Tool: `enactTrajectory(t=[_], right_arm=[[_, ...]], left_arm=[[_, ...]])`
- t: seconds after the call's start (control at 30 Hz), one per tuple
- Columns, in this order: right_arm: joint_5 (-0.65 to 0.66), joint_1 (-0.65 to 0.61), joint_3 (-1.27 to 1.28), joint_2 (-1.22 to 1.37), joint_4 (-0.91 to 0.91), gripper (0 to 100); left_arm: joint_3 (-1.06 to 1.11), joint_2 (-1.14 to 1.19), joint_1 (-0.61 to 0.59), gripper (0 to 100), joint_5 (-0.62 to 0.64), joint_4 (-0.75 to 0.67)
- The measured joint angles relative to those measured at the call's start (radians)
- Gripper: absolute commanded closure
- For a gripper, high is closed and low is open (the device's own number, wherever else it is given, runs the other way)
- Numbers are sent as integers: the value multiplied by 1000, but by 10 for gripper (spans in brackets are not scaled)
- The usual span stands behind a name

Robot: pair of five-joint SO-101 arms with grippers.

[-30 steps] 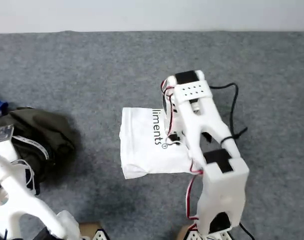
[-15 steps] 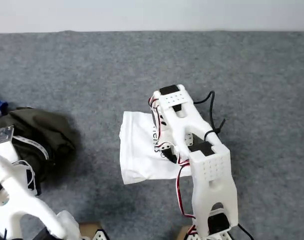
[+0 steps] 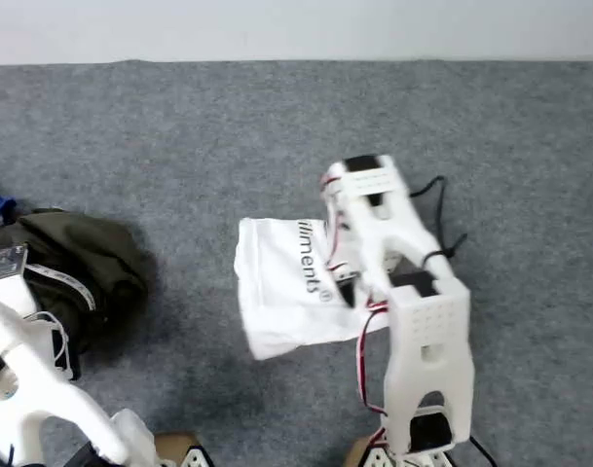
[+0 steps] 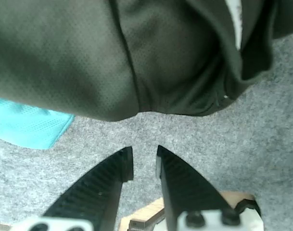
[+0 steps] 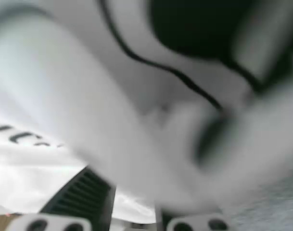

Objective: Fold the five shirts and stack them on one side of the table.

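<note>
White shirt (image 3: 281,292) looks mid-fold under your right hand (image 5: 129,197); its grip holds the cloth. Next, drag the whole shirt to the right. Your left hand (image 4: 141,161) hangs released.

We see a white shirt (image 5: 55,120), blurred and close, with dark lettering at one edge, pinched between our right gripper's (image 5: 134,204) ridged black fingers (image 5: 83,195), over a patch of grey surface (image 5: 276,202).

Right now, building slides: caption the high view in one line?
Right arm over the white shirt on the grey table; left arm beside the dark shirt heap.
</note>
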Motion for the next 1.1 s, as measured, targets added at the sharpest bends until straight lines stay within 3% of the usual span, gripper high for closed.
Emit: enactTrajectory(t=[0.23, 0.4, 0.57, 0.67, 0.87, 1.1], right_arm=[[325, 226, -6, -84, 0, 989], [578, 350, -169, -84, -12, 989], [729, 423, -404, 25, -69, 988], [761, 434, -542, 123, -78, 965], [761, 436, -779, 241, -25, 792], [525, 436, -945, 235, -5, 772]], left_arm=[[0, 0, 0, 907, 0, 0], [0, 0, 0, 907, 0, 0], [0, 0, 0, 907, 0, 0], [3, 0, 0, 907, 0, 0], [3, 0, 0, 907, 0, 0], [3, 0, 0, 907, 0, 0]])
